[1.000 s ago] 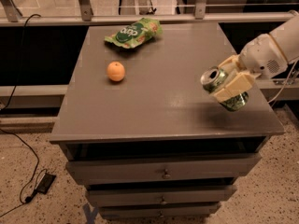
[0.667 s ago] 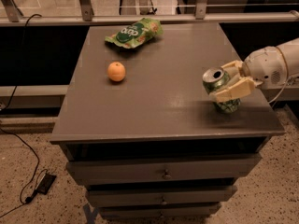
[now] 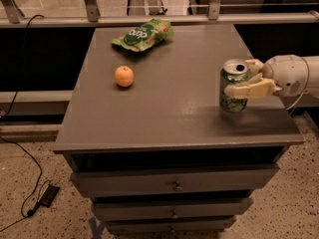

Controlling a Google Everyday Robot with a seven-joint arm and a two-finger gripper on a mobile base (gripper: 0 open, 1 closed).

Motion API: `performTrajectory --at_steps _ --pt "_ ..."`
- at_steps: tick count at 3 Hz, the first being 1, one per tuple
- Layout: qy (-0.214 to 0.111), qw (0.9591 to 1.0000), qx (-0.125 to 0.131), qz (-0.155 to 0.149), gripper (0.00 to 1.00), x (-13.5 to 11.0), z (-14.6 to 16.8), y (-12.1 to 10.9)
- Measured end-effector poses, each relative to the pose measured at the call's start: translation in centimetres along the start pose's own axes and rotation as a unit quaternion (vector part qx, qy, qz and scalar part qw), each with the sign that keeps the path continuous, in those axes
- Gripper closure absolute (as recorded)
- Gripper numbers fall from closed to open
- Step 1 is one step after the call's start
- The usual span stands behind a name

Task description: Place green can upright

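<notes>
Change since earlier: green can (image 3: pixel 232 102) has gone from tilted in the grasp to upright, and is held just above the desk (image 3: pixel 149 118) surface.
Can position: right side of the desk, near the right edge, silver top up; base looks to be just above the surface.
End effector (image 3: pixel 243 78): reaches in from the right, clamped on the can, one finger across its near face and one behind the rim.
Step in hand: can turned upright, still to be lowered.
Next move: lower the can upright to the desk, still gripped.
Risk: an uneven release could tip the can towards the desk edge.
Other items: orange (image 3: pixel 124 76) and green snack bag (image 3: pixel 143 34) at far left, well apart from the can.
</notes>
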State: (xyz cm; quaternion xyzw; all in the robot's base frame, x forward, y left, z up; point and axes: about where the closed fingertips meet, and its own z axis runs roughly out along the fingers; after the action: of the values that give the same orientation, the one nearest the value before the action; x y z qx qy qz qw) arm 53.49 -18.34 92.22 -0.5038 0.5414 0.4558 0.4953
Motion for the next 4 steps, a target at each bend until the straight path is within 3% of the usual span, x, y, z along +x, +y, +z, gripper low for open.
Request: performTrajectory --at_steps 1,2,4 --pt "-0.01 0.9999 0.007 0.003 1.0 -0.2 0.4 0.0" --pt "-0.012 0.9998 0.017 -0.004 0.81 1.4 0.9 0.7" --pt "-0.012 0.9998 0.013 -0.004 0.35 1.3 1.4 0.7"
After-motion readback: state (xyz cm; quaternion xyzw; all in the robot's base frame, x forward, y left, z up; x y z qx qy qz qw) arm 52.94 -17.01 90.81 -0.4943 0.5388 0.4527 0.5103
